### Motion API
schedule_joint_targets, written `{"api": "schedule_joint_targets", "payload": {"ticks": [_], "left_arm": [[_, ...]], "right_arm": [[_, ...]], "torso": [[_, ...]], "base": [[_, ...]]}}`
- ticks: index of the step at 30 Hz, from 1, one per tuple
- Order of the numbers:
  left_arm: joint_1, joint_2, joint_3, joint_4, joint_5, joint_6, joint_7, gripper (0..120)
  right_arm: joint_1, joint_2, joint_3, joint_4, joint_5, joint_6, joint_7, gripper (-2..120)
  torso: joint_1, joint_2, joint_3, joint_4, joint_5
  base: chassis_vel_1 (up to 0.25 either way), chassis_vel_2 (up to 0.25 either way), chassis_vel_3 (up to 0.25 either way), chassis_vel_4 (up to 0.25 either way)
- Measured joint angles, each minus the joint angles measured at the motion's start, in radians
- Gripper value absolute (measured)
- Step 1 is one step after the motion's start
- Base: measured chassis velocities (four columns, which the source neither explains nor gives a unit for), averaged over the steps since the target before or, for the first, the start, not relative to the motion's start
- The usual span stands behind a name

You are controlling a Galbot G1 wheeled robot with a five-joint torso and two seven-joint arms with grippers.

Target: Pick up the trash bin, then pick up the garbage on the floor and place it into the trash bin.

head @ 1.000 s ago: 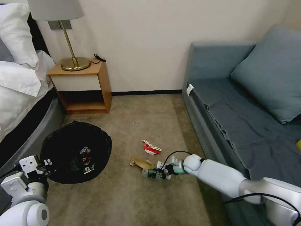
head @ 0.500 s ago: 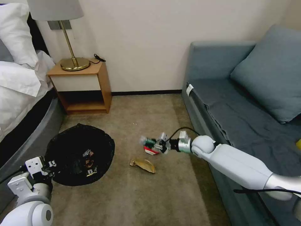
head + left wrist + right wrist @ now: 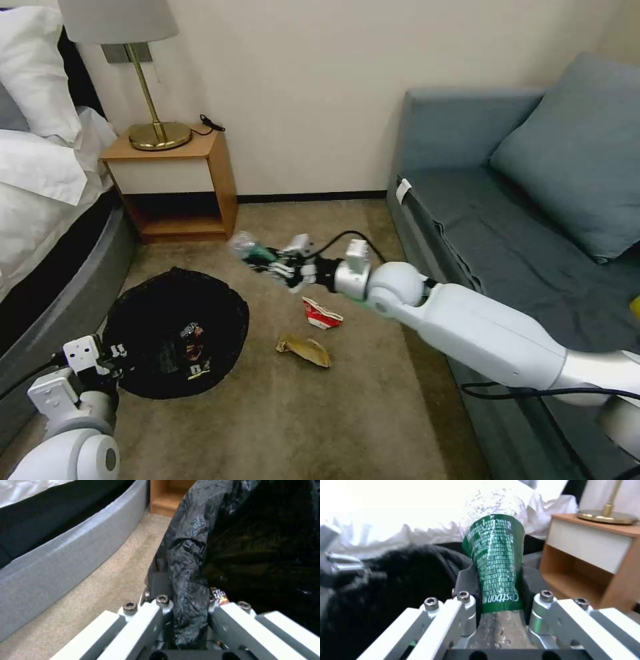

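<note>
The trash bin, lined with a crinkly black bag, hangs low at the left. My left gripper is shut on its near rim, the bag pinched between the fingers. My right gripper is shut on the clear bottle with a green label, held in the air just past the bin's far right edge. A red-and-white carton and crumpled brown paper lie on the carpet to the right of the bin. Some wrappers lie inside the bin.
A wooden nightstand with a brass lamp stands at the back wall. The bed runs along the left, and a grey-blue sofa along the right. Open carpet lies in front.
My right arm lifted the bottle off the carpet near the brown paper and carried it up and leftward toward the bin. The bin shifted slightly right with the left gripper.
</note>
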Motion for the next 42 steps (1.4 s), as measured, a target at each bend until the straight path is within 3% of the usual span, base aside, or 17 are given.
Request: {"api": "schedule_joint_targets", "payload": {"ticks": [9, 22, 42], "left_arm": [[-0.002, 0.000, 0.027, -0.009, 0.025, 0.000, 0.000, 1], [-0.007, 0.000, 0.029, -0.010, 0.029, 0.000, -0.001, 1], [-0.010, 0.000, 0.028, -0.007, 0.028, 0.000, -0.001, 1]], "right_arm": [[0.036, 0.172, -0.135, -0.046, 0.012, 0.008, 0.131, 19], [0.026, 0.233, -0.240, -0.125, -0.031, 0.017, 0.163, 19], [0.014, 0.222, -0.230, -0.144, -0.069, 0.027, 0.159, 92]], "torso": [[0.000, 0.000, 0.000, 0.0001, 0.0000], [0.000, 0.000, 0.000, -0.0002, 0.0002], [0.000, 0.000, 0.000, -0.0002, 0.0003]], "base": [[0.000, 0.000, 0.000, 0.000], [0.000, 0.000, 0.000, 0.000], [0.000, 0.000, 0.000, 0.000]]}}
